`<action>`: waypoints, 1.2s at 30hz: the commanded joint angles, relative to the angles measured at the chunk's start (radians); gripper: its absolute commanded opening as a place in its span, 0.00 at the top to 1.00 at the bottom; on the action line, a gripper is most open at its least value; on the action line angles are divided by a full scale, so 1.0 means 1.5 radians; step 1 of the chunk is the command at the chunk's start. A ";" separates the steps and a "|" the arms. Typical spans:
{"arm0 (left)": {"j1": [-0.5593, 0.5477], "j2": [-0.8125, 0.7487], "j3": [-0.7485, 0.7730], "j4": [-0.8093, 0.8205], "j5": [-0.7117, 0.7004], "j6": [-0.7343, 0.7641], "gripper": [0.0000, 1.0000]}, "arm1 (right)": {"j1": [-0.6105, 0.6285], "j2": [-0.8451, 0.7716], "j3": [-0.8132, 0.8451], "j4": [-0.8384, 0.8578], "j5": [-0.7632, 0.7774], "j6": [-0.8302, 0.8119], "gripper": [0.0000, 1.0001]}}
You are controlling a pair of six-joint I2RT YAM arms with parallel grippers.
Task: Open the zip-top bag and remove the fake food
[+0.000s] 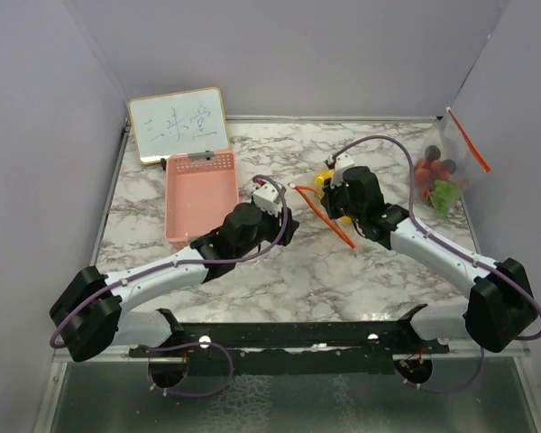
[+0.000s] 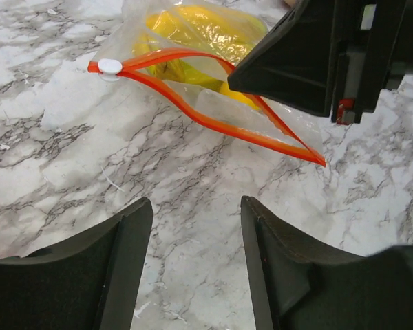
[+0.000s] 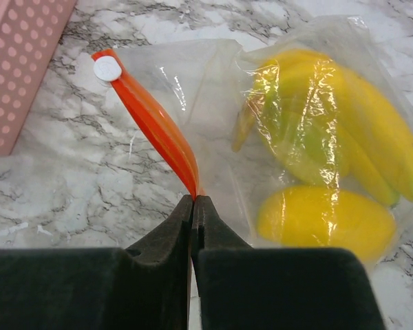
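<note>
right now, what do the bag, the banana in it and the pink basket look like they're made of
The bag: thin clear plastic film, glossy; it crinkles and throws white glare. Its orange zip strip looks like stiffer, smooth plastic. The banana: probably hard moulded plastic, uniform yellow, shiny through the film. The pink basket: rigid plastic, matte, with moulded rows of round holes.
</note>
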 commanded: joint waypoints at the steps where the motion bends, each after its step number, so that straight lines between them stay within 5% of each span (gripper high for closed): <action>1: -0.003 0.003 -0.045 0.125 -0.020 -0.086 0.56 | 0.008 -0.009 0.033 0.016 -0.043 0.027 0.98; 5: -0.003 0.068 -0.049 0.219 -0.026 -0.169 0.78 | 0.009 0.001 0.040 0.036 -0.058 0.045 0.98; 8: -0.003 0.115 -0.045 0.295 -0.002 -0.206 0.84 | 0.009 0.007 0.049 0.044 -0.059 0.052 0.98; 20: 0.078 0.355 0.049 0.475 0.136 -0.327 0.84 | 0.010 -0.020 0.035 0.035 -0.053 0.058 0.98; 24: 0.082 0.407 0.093 0.443 0.123 -0.327 0.84 | 0.009 -0.034 0.021 0.047 -0.060 0.066 0.98; 36: 0.088 0.422 0.145 0.436 0.173 -0.366 0.83 | 0.010 -0.049 0.002 0.051 -0.062 0.080 0.98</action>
